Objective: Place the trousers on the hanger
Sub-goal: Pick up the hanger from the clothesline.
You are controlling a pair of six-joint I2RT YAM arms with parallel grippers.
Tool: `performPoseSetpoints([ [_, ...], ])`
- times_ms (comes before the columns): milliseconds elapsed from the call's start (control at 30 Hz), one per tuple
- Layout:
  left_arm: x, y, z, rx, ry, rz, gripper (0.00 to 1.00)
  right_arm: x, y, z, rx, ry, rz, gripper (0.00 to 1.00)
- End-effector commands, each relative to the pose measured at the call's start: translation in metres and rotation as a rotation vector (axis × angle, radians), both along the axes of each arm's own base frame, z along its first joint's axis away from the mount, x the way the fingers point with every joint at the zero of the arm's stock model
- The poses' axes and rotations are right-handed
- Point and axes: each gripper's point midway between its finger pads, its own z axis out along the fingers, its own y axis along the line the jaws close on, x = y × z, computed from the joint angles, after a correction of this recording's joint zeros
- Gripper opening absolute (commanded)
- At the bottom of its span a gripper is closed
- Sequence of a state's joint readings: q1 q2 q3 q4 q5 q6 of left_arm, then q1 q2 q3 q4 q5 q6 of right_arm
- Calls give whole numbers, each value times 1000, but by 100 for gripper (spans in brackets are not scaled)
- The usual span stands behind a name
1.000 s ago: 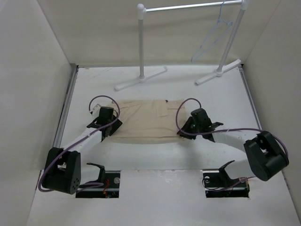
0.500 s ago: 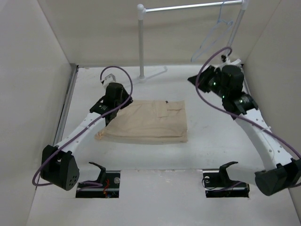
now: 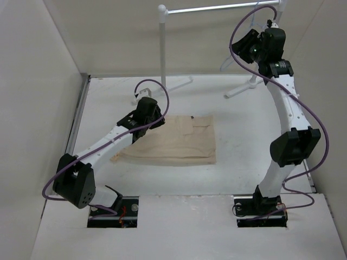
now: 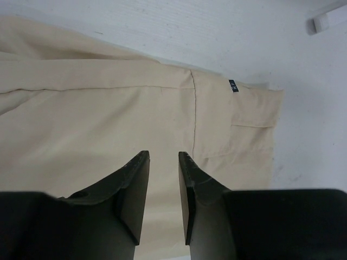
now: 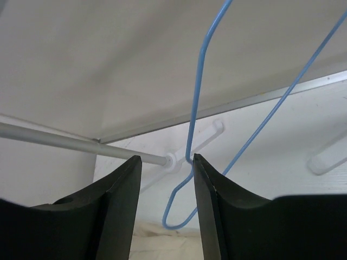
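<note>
The beige trousers (image 3: 179, 142) lie folded flat on the table, pocket side up; they fill the left wrist view (image 4: 108, 124). My left gripper (image 3: 156, 121) hovers over their far left part, its jaws a narrow gap apart and empty (image 4: 162, 157). The thin bluish hanger (image 3: 226, 63) hangs from the rack's rail at the back right. My right gripper (image 3: 241, 50) is raised beside it and open. In the right wrist view the hanger's wire (image 5: 196, 92) runs down between the fingers (image 5: 167, 158), close against the right one, not clamped.
The white tube rack stands at the back, with its left post (image 3: 162, 49), top rail (image 3: 217, 7) and feet (image 3: 162, 92). Its post and foot also show in the right wrist view (image 5: 54, 138). Pale walls close in the table on three sides.
My right arm has left the trousers and swung up to the hanger on the rail. My left gripper has moved along the trousers' far edge toward the right.
</note>
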State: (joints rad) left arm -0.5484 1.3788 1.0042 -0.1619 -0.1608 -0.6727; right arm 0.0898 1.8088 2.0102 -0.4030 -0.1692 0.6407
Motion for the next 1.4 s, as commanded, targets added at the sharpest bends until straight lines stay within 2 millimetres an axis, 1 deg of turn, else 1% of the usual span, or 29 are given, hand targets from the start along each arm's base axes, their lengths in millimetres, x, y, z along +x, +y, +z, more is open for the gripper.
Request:
performPoseSetpoints([
  [0, 5, -5, 14, -15, -39, -16, 27, -3, 4, 23, -28, -40, 43, 48],
  [100, 6, -6, 12, -15, -36, -17, 28, 5, 2, 10, -23, -14, 37, 44],
  [133, 7, -7, 13, -16, -37, -17, 28, 7, 4, 8, -22, -12, 45, 41],
  [167, 7, -7, 14, -17, -39, -17, 28, 9, 4, 8, -21, -17, 48, 37],
  [200, 8, -8, 15, -18, -40, -17, 29, 11, 6, 10, -23, -31, 51, 30],
  [233, 9, -8, 16, -19, -42, -17, 30, 11, 8, 14, -23, -49, 64, 23],
  [300, 13, -6, 21, -9, -50, 3, 36, 9, 14, 25, -16, -86, 98, 13],
  [333, 14, -4, 23, 1, -57, 17, 41, 5, 20, 32, -16, -106, 138, 10],
  [367, 15, -4, 27, 13, -66, 21, 48, 0, 22, 41, -21, -130, 164, 8],
  [400, 16, -5, 31, 16, -75, 21, 57, -5, 22, 50, -33, -154, 176, 7],
  [433, 18, -8, 37, 12, -89, 13, 60, -10, 23, 56, -46, -171, 178, 6],
  [467, 19, -11, 42, 5, -99, -1, 62, -15, 21, 63, -56, -185, 171, 5],
  [600, 27, -19, 60, -19, -130, -14, 63, -32, 18, 73, -81, -192, 165, 3],
  [667, 32, -25, 70, -39, -145, -26, 63, -37, 17, 70, -93, -186, 164, 3],
  [733, 37, -31, 77, -54, -155, -39, 63, -36, 14, 59, -97, -161, 149, 7],
  [767, 39, -35, 82, -63, -160, -47, 63, -34, 12, 52, -97, -145, 134, 12],
  [867, 41, -39, 88, -72, -172, -60, 63, -28, 3, 41, -98, -113, 89, 36],
  [933, 39, -40, 88, -72, -173, -67, 63, -23, -10, 40, -104, -108, 43, 47],
  [967, 37, -39, 87, -71, -170, -71, 63, -19, -14, 38, -104, -104, 33, 50],
  [1000, 36, -38, 85, -71, -167, -72, 63, -16, -16, 36, -102, -99, 34, 52],
  [1067, 34, -35, 81, -66, -159, -69, 63, -5, -18, 24, -96, -64, 39, 53],
  [1100, 33, -33, 79, -64, -155, -66, 63, 1, -17, 18, -95, -54, 49, 53],
  [1200, 33, -30, 76, -59, -147, -61, 63, 12, -9, 12, -87, -55, 89, 52],
  [1300, 32, -30, 72, -53, -138, -61, 63, 22, 3, 17, -61, -91, 147, 47],
  [1367, 31, -30, 67, -48, -129, -61, 63, 25, 8, 20, -33, -107, 174, 36],
])
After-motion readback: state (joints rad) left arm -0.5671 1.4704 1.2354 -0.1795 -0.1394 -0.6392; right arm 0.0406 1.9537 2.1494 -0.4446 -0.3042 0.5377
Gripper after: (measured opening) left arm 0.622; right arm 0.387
